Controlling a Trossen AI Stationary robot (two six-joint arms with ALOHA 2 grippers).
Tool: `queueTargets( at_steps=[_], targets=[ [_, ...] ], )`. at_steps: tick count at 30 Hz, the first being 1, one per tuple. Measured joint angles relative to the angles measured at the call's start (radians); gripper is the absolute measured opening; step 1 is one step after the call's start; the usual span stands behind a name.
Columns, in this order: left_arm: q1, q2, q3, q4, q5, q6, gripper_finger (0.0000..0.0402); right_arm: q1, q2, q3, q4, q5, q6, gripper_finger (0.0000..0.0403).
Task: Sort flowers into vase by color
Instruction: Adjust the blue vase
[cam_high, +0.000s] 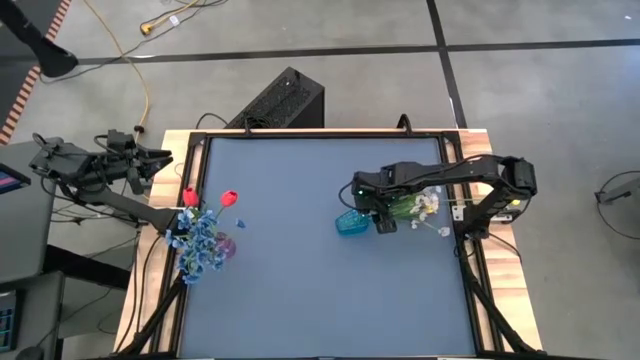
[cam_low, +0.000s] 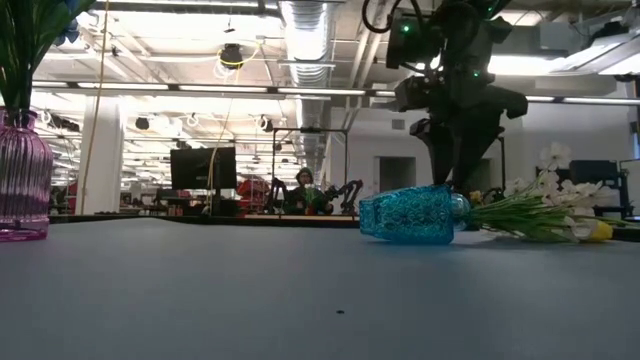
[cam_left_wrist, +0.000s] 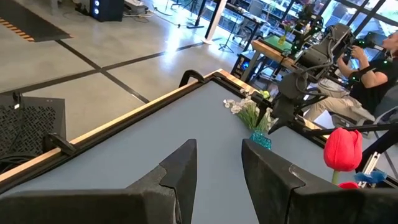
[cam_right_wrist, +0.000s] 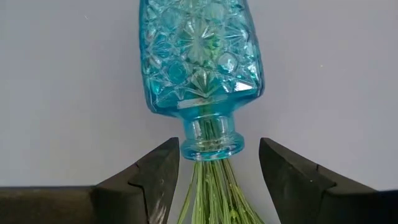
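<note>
Blue-grey table (cam_high: 320, 290), open workshop behind.
Blue vase (cam_right_wrist: 200, 65) toppled, stems inside; right gripper (cam_right_wrist: 216, 167) open astride neck; left gripper (cam_left_wrist: 219, 168) parted, empty.

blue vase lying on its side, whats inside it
Green flower stems run in through the neck of the blue vase, white blossoms outside. The patterned glass hides how deep they reach.

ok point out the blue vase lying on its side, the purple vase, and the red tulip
blue vase (cam_right_wrist: 200, 56): right wrist view, on its patterned glass body.
purple vase (cam_low: 22, 175): low view, on its ribbed glass belly.
red tulip (cam_left_wrist: 342, 149): left wrist view, on the blossom.
</note>
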Motion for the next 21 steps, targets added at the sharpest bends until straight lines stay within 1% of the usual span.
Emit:
queueTargets(
  at_steps=[4, 7, 14, 17, 19, 21],
  targets=[
    [0.0, 0.0, 0.0, 0.0, 0.005, 0.0, 0.0114, 0.001, 0.0, 0.0, -0.003, 0.01, 0.01, 0.0251],
    [0.0, 0.0, 0.0, 0.0, 0.006, 0.0, 0.0114, 0.01, 0.0, 0.0, -0.005, 0.011, -0.019, 0.0259],
    [0.0, 0.0, 0.0, 0.0, 0.006, 0.001, 0.0114, 0.044, 0.006, 0.0, -0.013, 0.01, -0.001, 0.0298],
    [0.0, 0.0, 0.0, 0.0, 0.009, 0.003, 0.0114, 0.054, 0.038, 0.002, -0.013, 0.008, 0.014, 0.0318],
    [0.0, 0.0, 0.0, 0.0, 0.009, 0.003, 0.0114, 0.056, 0.072, 0.001, -0.017, 0.008, -0.005, 0.0329],
    [0.0, 0.0, 0.0, 0.0, 0.009, 0.003, 0.0114, 0.061, 0.108, 0.001, -0.013, 0.036, -0.014, 0.0336]
  ],
)
